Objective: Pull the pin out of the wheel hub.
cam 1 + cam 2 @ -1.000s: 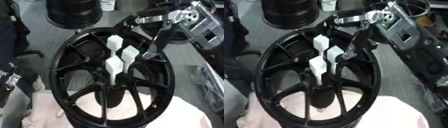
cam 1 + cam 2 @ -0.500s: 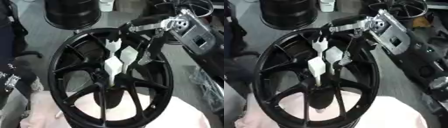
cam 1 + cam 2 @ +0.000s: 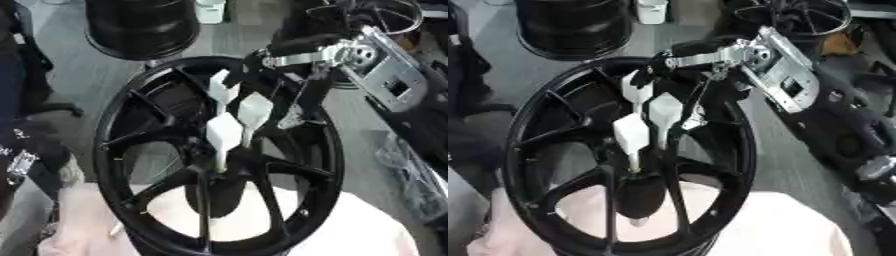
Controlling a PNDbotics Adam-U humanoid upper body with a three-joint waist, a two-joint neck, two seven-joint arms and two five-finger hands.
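Observation:
A black spoked wheel hub (image 3: 109, 130) lies flat in the middle of the view. Three white block-headed pins sit at its centre: a lower one (image 3: 225, 132), a middle one (image 3: 254, 110) and a top one (image 3: 220, 89). My right hand (image 3: 297, 47) comes in from the upper right over the rim, behind a silver wrist (image 3: 754, 52). Its black fingers (image 3: 662, 61) reach to the top pin, and another finger (image 3: 308, 97) hangs down beside the middle pin. The fingers look spread, with nothing closed between them. My left hand shows at the far left edge.
A pale pink cloth (image 3: 350, 230) lies under the wheel's lower part. A black drum-like wheel (image 3: 140, 25) and a white cup (image 3: 210, 10) stand behind. Another rim (image 3: 798, 15) and dark equipment (image 3: 850, 135) crowd the right. A person in dark clothes (image 3: 26, 150) stands at the left.
My right hand has moved slightly down at the top white pin. The pins stay in place.

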